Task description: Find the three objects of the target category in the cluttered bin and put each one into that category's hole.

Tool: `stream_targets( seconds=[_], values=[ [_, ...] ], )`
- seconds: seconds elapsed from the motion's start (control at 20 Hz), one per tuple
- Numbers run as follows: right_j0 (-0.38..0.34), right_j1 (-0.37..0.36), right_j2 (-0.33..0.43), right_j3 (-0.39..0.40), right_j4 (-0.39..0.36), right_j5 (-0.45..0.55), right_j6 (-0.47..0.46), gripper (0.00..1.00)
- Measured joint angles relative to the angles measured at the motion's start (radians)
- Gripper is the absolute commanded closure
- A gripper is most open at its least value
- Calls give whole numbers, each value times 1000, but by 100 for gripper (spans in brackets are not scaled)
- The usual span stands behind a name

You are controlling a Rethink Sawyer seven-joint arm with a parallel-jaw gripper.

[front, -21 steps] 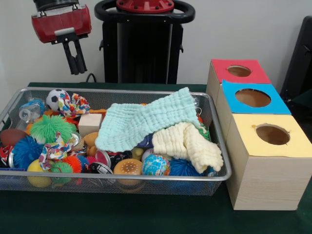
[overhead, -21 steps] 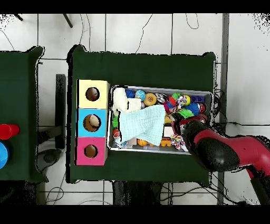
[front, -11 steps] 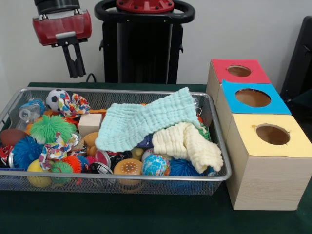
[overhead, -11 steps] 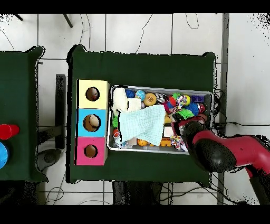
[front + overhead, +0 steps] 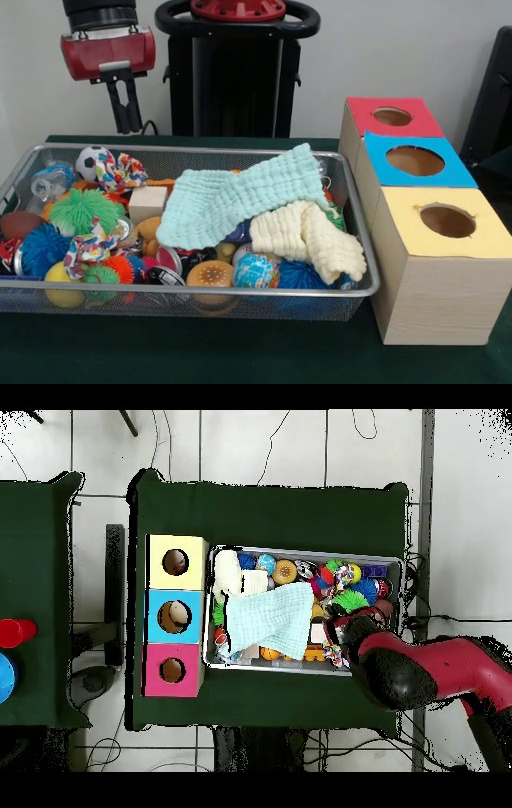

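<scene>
Shifting slightly downward in the front view since a second ago, the gripper [image 5: 126, 120] is hanging above the bin's [image 5: 240, 298] back left corner, holding nothing; whether it is open, I cannot tell. Toys are lying heaped inside under a mint cloth [image 5: 240, 196] and a cream cloth [image 5: 308, 236]. Beside the bin, 3 boxes are standing: red [image 5: 390, 118], blue [image 5: 416, 162], yellow [image 5: 444, 224].
</scene>
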Motion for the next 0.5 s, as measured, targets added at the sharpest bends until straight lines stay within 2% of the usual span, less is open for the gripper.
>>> stream_targets(
  seconds=[0.5],
  values=[
    [4,-36,-20,0,-43,49,0,100]
  ],
)
